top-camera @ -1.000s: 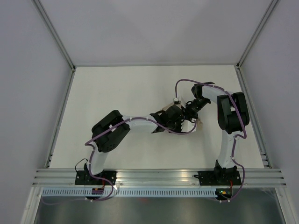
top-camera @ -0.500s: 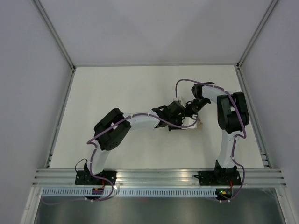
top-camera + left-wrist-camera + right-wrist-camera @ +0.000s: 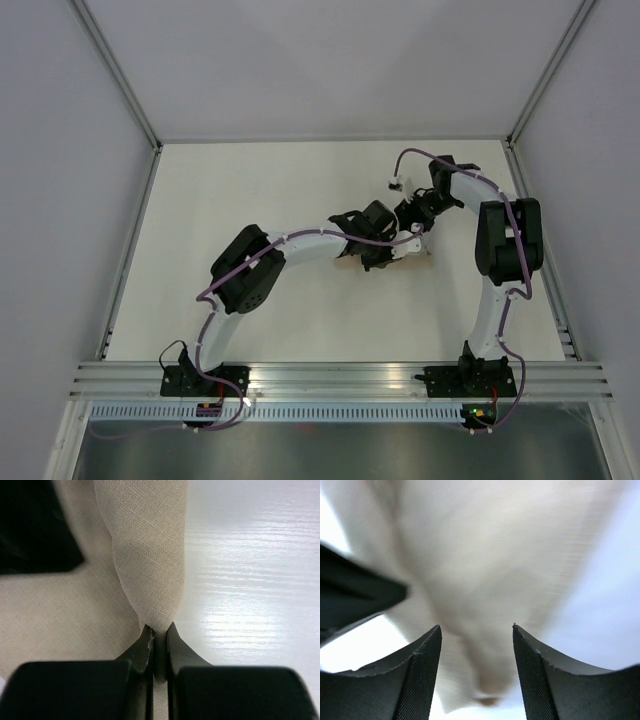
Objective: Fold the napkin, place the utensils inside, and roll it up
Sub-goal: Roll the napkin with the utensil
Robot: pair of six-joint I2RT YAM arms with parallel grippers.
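The beige napkin (image 3: 145, 555) lies bunched on the white table, with a raised fold running up the left wrist view. My left gripper (image 3: 159, 630) is shut on the near end of that fold. From above, only a sliver of the napkin (image 3: 420, 264) shows under the arms, beside the left gripper (image 3: 393, 252). My right gripper (image 3: 476, 630) stands open just above the blurred napkin (image 3: 485, 575), with nothing between its fingers; in the top view the right gripper (image 3: 413, 222) sits just behind the left one. The utensils are out of view.
White table (image 3: 250, 580) extends to the right of the fold. Grey walls and metal rails (image 3: 135, 250) border the table. The right arm's dark wrist (image 3: 35, 530) crowds the left gripper, whose dark body (image 3: 350, 600) shows in the right wrist view.
My left gripper has shut on the napkin fold. My right gripper has opened, let go of the cloth and drawn back toward the far right.
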